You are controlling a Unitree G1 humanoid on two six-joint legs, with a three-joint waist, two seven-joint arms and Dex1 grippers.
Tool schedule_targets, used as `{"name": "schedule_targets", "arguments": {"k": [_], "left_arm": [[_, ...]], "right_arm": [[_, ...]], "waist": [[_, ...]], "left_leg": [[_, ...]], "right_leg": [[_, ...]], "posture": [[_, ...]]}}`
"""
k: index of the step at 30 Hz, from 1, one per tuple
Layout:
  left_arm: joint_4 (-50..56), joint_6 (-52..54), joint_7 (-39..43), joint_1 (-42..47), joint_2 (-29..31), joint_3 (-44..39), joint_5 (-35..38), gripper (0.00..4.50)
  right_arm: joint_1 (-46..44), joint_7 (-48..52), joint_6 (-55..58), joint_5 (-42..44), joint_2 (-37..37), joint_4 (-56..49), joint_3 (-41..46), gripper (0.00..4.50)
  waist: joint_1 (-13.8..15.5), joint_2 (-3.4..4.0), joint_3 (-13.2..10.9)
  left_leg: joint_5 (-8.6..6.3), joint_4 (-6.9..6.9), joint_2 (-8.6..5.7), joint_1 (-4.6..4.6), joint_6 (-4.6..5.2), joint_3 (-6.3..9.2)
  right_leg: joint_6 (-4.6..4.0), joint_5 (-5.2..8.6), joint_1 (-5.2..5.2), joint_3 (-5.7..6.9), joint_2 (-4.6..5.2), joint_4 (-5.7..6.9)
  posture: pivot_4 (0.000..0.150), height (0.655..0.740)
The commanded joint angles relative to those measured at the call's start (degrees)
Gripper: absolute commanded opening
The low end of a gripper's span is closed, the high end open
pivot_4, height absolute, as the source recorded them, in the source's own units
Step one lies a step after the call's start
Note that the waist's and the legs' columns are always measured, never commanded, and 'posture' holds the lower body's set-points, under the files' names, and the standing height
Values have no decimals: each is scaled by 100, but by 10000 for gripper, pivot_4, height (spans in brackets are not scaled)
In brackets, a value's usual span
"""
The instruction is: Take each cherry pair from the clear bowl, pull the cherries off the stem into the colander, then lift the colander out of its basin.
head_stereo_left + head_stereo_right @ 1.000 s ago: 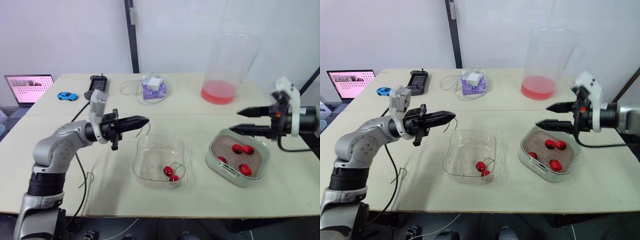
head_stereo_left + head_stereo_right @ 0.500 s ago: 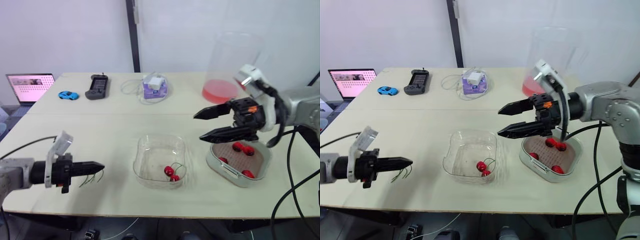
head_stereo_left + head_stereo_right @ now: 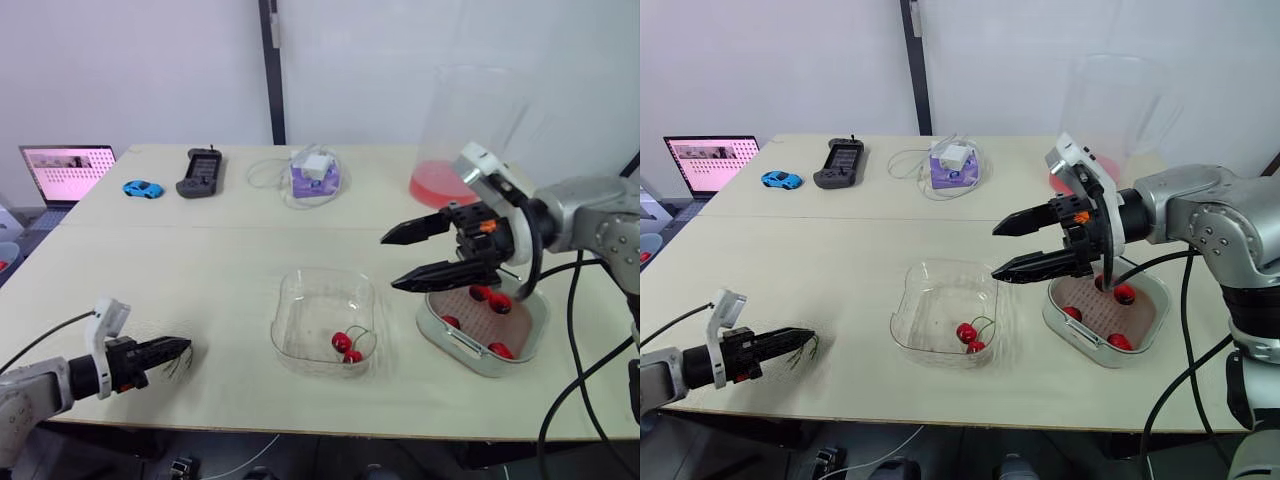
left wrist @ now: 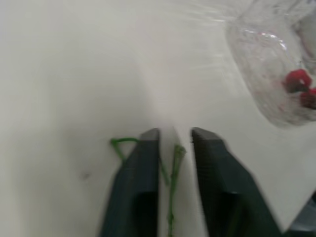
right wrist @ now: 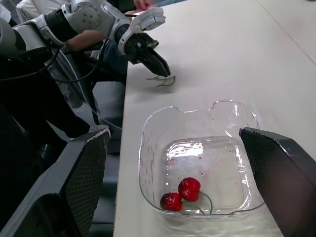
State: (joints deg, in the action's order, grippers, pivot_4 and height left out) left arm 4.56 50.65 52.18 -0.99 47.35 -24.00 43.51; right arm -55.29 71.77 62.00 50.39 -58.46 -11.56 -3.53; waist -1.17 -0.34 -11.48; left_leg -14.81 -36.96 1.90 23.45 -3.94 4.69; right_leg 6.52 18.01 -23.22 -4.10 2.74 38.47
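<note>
A clear bowl [image 3: 325, 318] in the middle of the table holds one red cherry pair [image 3: 347, 347] on a green stem. To its right the colander [image 3: 470, 352] sits in its basin with several loose red cherries inside. My right gripper [image 3: 390, 263] hangs open above the gap between bowl and colander, pointing toward the bowl, nothing between its fingers [image 5: 85, 187]. My left gripper [image 3: 176, 348] lies low near the table's front left edge. Its fingers [image 4: 145, 168] stand slightly apart, and bare green stems [image 4: 173, 168] lie on the table between and beside them.
A tall clear pitcher [image 3: 463, 135] with pink liquid stands at the back right. Along the far side are a purple box [image 3: 315, 176] with a white cable, a black handheld controller [image 3: 200, 172], a blue toy car [image 3: 142, 189] and a laptop [image 3: 65, 170].
My left arm swung from above the bowl down to the front left edge with the stems, and its fingers have parted. My right gripper came in from the right to beside the bowl.
</note>
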Motion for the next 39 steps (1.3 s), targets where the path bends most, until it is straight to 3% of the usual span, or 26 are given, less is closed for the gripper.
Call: {"name": "schedule_targets", "arguments": {"k": [1,4,10,16,24,30,39], "left_arm": [[-14,-193,-20,100,51,-223,-31,30459],[-48,-341,-43,242,100,-347,-47,44635],[364,-586,587,526,460,-1094,485,44635],[1191,-368,1592,959,1064,-612,1141,44635],[1615,-330,1724,1737,1024,407,1283,44635],[1359,-864,1636,1742,720,545,859,44635],[1587,-1045,1518,1271,645,472,683,44635]], "right_arm": [[-151,-18,102,131,-104,-192,320,45000],[-144,-10,179,145,-121,-198,350,45000],[143,-95,374,180,-274,-412,451,45000],[313,-169,-14,-226,-298,-732,198,45000],[-727,-1155,802,-1002,491,-808,-1080,45000],[-2078,-1441,1357,-1916,1644,-89,-2936,45000],[-1905,-1910,1628,-2532,2356,-210,-4210,45000]], "waist": [[1,0,0],[2,0,0],[-3,-2,0],[-1,1,0],[-170,3,-1],[-279,3,0],[-279,1,0]], "left_leg": [[0,0,0,0,0,0],[0,0,0,0,0,0],[0,2,1,0,0,0],[1,0,-2,0,-1,-6],[1,0,3,-1,-2,-2],[4,4,3,-2,-7,3],[4,-4,-1,6,-7,5]], "right_leg": [[0,0,0,0,0,0],[0,0,1,1,1,0],[0,0,-1,1,-1,-1],[0,0,2,-2,4,-2],[0,0,-8,-6,-7,12],[-3,1,-21,-6,-12,34],[-4,3,-30,-4,-6,52]], "posture": [[1500,7332],[1500,7332],[1500,7332],[1500,7332],[1500,7332],[1500,7332],[1500,7332]]}}
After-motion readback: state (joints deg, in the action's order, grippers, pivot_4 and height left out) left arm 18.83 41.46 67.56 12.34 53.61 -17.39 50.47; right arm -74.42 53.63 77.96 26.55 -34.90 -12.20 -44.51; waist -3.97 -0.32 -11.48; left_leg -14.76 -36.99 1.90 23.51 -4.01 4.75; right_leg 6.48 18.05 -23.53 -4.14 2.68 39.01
